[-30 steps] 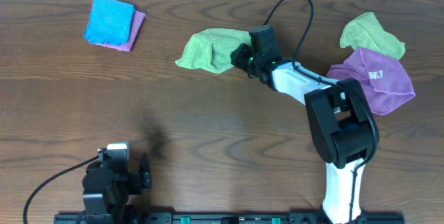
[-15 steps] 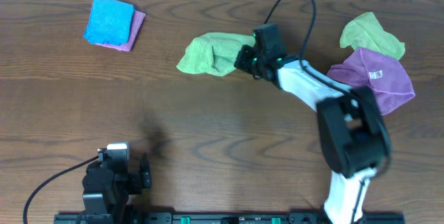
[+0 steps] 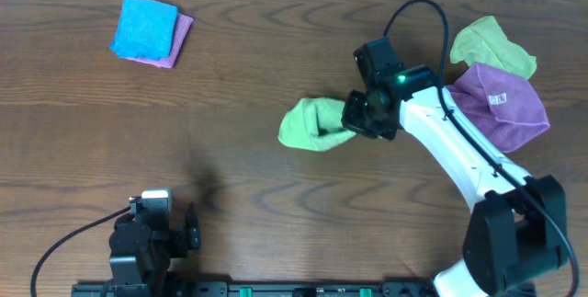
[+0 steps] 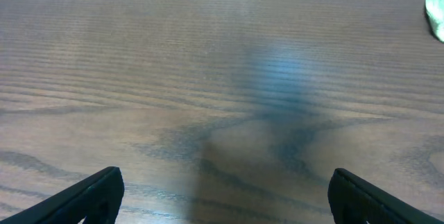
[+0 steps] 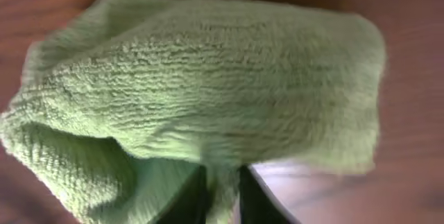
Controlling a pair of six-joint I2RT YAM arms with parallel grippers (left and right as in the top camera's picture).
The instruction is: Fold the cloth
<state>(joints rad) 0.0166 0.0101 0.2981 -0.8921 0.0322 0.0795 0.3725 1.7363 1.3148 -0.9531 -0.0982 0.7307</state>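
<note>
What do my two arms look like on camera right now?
Right arm: white links, black joints and wrist, a green light, a looping black cable. Left arm: all black with a pale cap, a trailing black cable, dark fingers.

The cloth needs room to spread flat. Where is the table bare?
Bare wood runs left of the cloth, between the blue stack and the left claw. Crowded at the right: right claw, second green cloth, purple cloth.

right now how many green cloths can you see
2. One green cloth is bunched mid-table, pinched in the right gripper. The other green cloth lies at the far right, against the purple cloth. No more show.
</note>
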